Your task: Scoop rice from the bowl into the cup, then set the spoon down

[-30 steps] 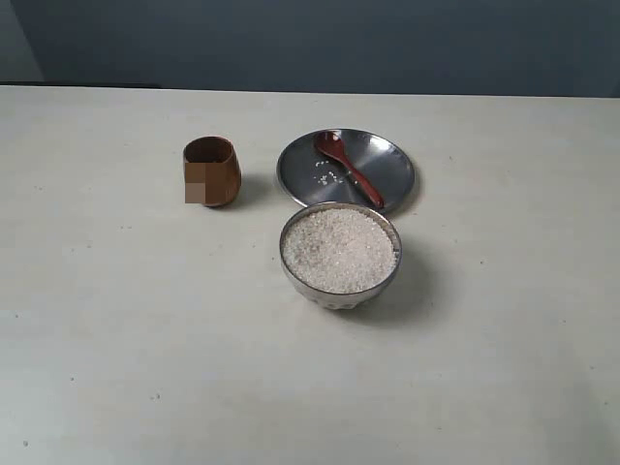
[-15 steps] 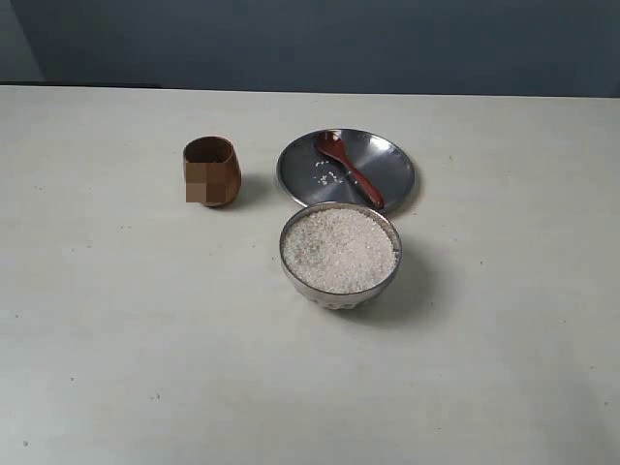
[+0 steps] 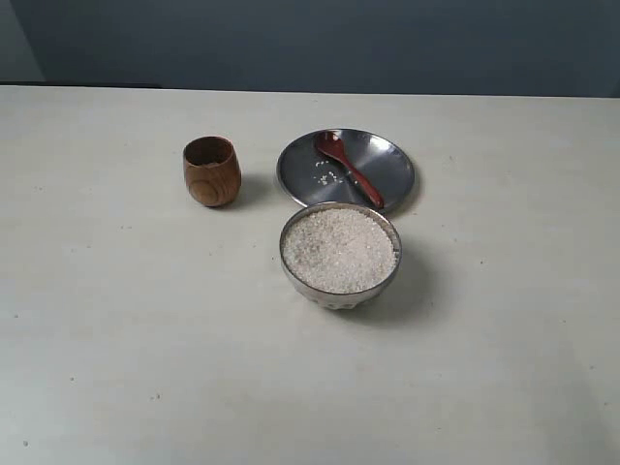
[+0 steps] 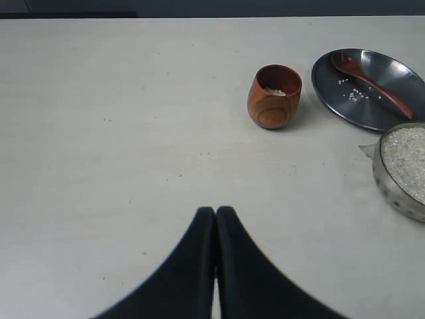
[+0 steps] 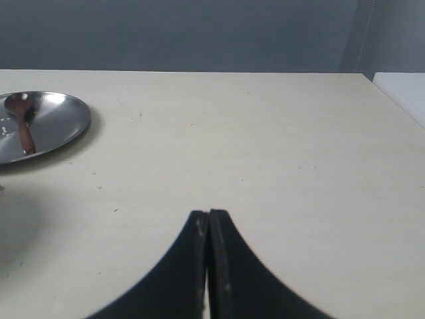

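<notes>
the bowl [image 3: 334,295] of rice [image 3: 339,250] sits mid-frame on the worktop [image 3: 145,339]. just above it, the spoon [image 3: 349,171] lies in a flat steel plate [image 3: 387,160]. the cup [image 3: 211,171], left of the plate, holds a little rice. the left fingers [image 4: 199,266] and right fingers [image 5: 192,266] are pressed together, holding nothing.

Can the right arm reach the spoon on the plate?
Probably yes. The spoon lies uncovered on the plate, and nothing stands between it and the right gripper, which is shut and must open first.
</notes>
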